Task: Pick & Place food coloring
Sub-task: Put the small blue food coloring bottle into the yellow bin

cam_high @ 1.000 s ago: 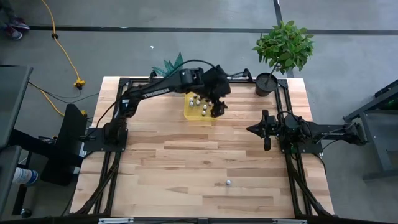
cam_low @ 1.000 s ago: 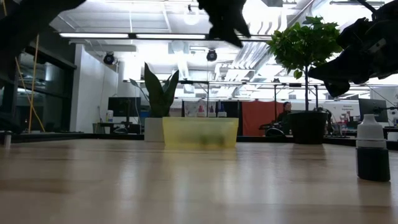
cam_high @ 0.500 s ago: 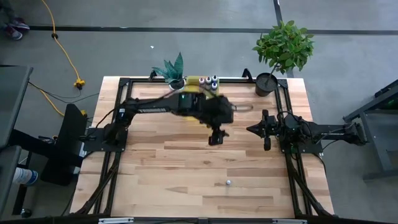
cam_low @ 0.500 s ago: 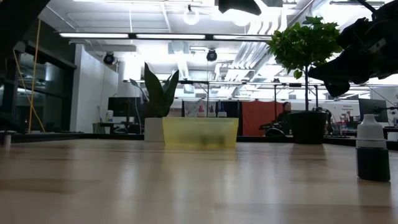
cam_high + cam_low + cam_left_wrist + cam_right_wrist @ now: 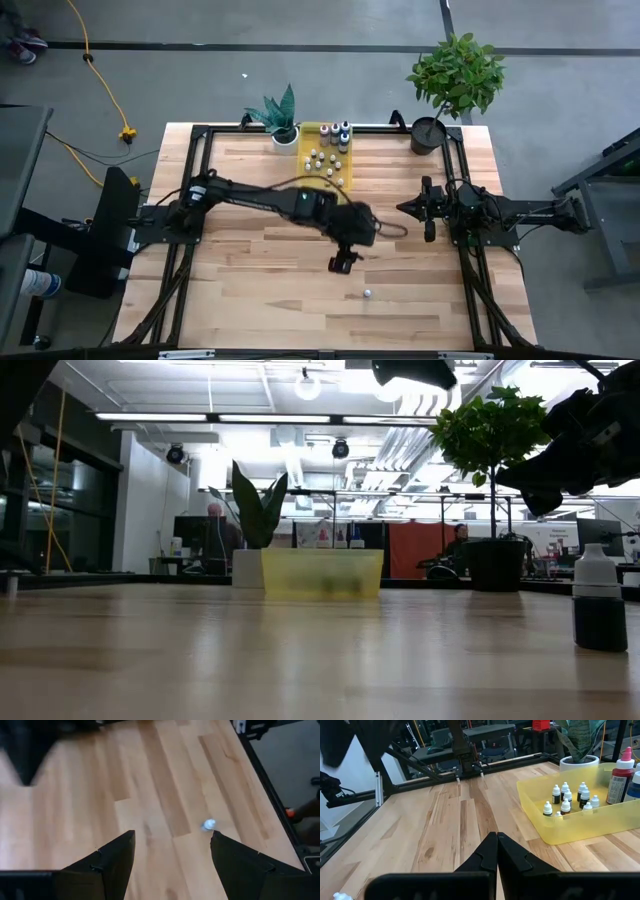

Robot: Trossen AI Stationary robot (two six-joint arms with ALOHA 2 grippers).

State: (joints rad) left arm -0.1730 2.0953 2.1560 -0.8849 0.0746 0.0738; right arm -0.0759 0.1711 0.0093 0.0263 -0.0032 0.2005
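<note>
Nearest, one loose food coloring bottle point(image 5: 367, 294) stands alone on the wooden counter point(image 5: 250, 300) at its front, and the left claw point(image 5: 343, 264) hangs just behind it over mid-counter, fingers point(image 5: 116, 857) spread apart and empty. Beyond, the right claw point(image 5: 428, 210) waits at the right side, fingers pressed together on nothing. Farthest back, the other small bottles point(image 5: 322, 160) sit inside the yellow tray point(image 5: 303, 133) at the rear edge, between a spiky plant point(image 5: 277, 110) and a leafy potted plant point(image 5: 455, 72).
</note>
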